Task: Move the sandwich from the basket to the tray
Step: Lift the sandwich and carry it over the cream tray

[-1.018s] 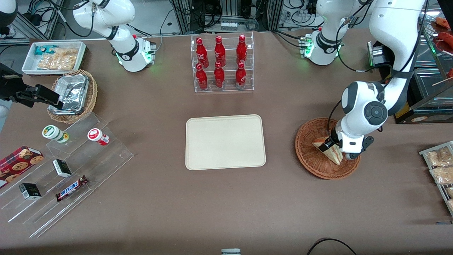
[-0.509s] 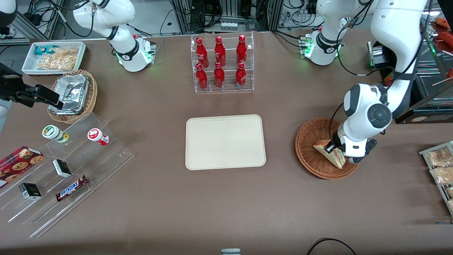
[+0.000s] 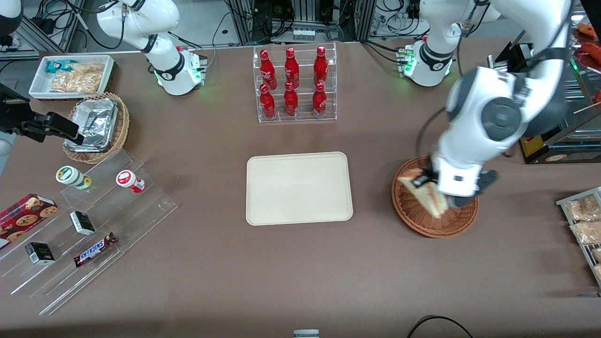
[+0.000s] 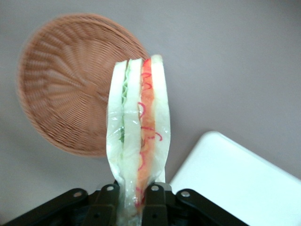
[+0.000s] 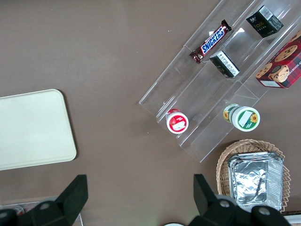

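**Sandwich clamped and raised above the wicker basket**

Jaws of the left arm's gripper (image 4: pixel 132 197) are clenched on the sandwich (image 4: pixel 138 141), pinching the narrow end of the wedge so that the cut edge faces the wrist camera: white bread slices, green filling on one side, red-orange on the other. In the wrist view the sandwich stands clear of the basket (image 4: pixel 70 82), which lies empty below it on the brown counter (image 4: pixel 235 61); a corner of the tray (image 4: pixel 244 183) shows below as well.

From the front, the gripper (image 3: pixel 429 185) hangs over the reddish-brown basket (image 3: pixel 418 218), with the sandwich (image 3: pixel 422 192) tilted, its point slanting down toward the camera. The cream tray (image 3: pixel 298 188) lies bare at mid-counter, well apart from the basket toward the parked arm's end.

Nearest the camera at that end, a clear stepped stand (image 3: pixel 89 234) carries a Snickers bar (image 3: pixel 95 249), small dark cartons and two capped jars. Farther off sits a tan wicker basket with a foil container (image 3: pixel 94 124), then a white bin of snack packets (image 3: pixel 73 75). Farther from the camera than the tray, a clear rack holds six red bottles (image 3: pixel 293 84).
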`<state>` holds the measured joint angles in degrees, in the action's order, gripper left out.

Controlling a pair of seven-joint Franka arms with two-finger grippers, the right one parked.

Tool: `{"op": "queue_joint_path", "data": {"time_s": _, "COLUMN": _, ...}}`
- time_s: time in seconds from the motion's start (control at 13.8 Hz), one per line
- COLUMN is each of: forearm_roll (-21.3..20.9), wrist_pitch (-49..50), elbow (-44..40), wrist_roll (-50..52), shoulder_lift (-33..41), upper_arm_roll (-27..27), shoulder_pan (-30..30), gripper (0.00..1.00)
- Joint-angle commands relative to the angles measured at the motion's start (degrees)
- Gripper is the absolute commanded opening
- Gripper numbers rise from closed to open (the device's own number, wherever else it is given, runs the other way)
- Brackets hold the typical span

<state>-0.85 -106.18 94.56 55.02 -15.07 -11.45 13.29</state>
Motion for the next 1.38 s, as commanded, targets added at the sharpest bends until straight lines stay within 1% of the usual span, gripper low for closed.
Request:
{"op": "queue_joint_path", "data": {"time_s": 0.0, "forearm_roll": -0.1, "wrist_pitch": 0.4, "elbow": -4.8, "wrist_roll": 2.7, "shoulder_lift": -7.1, "upper_arm_roll": 0.5, "shoulder_pan": 8.3, "gripper": 0.07}}
{"op": "queue_joint_path", "data": {"time_s": 0.15, "forearm_roll": -0.6, "wrist_pitch": -3.8, "elbow": -6.1, "wrist_roll": -0.6, "shoulder_lift": -10.3, "upper_arm_roll": 0.5, "shoulder_pan": 12.4, "gripper": 0.11}}
{"op": "queue_joint_path", "data": {"time_s": 0.44, "forearm_roll": -0.6, "wrist_pitch": -8.0, "elbow": -7.6, "wrist_roll": -2.8, "shoulder_lift": -16.1, "upper_arm_roll": 0.5, "shoulder_pan": 21.1, "gripper": 0.09}}
{"op": "queue_joint_path", "data": {"time_s": 0.73, "forearm_roll": -0.9, "wrist_pitch": -16.5, "elbow": -8.4, "wrist_roll": -7.0, "shoulder_lift": -21.4, "upper_arm_roll": 0.6, "shoulder_pan": 25.6, "gripper": 0.1}}
{"op": "queue_joint_path", "data": {"time_s": 1.02, "forearm_roll": -2.7, "wrist_pitch": -22.3, "elbow": -8.6, "wrist_roll": -6.4, "shoulder_lift": -25.6, "upper_arm_roll": 0.6, "shoulder_pan": 27.0, "gripper": 0.1}}
{"op": "queue_joint_path", "data": {"time_s": 1.09, "forearm_roll": -2.8, "wrist_pitch": -23.1, "elbow": -8.6, "wrist_roll": -6.3, "shoulder_lift": -26.3, "upper_arm_roll": 0.7, "shoulder_pan": 28.0, "gripper": 0.1}}
{"op": "queue_joint_path", "data": {"time_s": 1.31, "forearm_roll": -2.9, "wrist_pitch": -23.1, "elbow": -8.6, "wrist_roll": -6.2, "shoulder_lift": -27.5, "upper_arm_roll": 0.9, "shoulder_pan": 28.3, "gripper": 0.11}}
